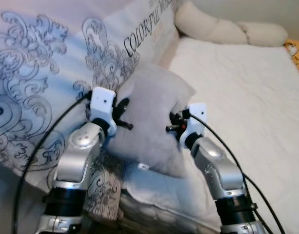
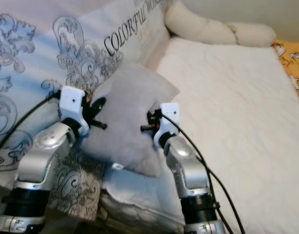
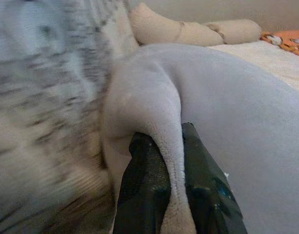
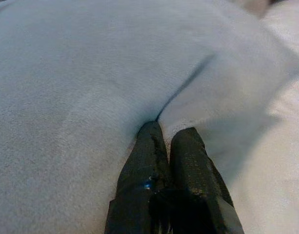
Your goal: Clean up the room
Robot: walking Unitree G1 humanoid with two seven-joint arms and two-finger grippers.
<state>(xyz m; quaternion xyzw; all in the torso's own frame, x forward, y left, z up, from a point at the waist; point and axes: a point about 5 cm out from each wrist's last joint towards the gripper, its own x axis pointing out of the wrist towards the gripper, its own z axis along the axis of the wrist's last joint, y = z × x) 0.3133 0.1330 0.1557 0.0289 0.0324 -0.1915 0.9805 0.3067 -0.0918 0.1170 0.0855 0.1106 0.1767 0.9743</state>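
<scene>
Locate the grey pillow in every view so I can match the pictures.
Left eye view: grey pillow at centre, between the left gripper and right gripper.
Right eye view: centre-left.
Left wrist view: centre and right, a fold pinched between the black fingers.
Right wrist view: most of the picture.
Shared landmark: white bed sheet.

both end effectors (image 3: 171, 161) (image 4: 171, 146) raised, fingers pinched
</scene>
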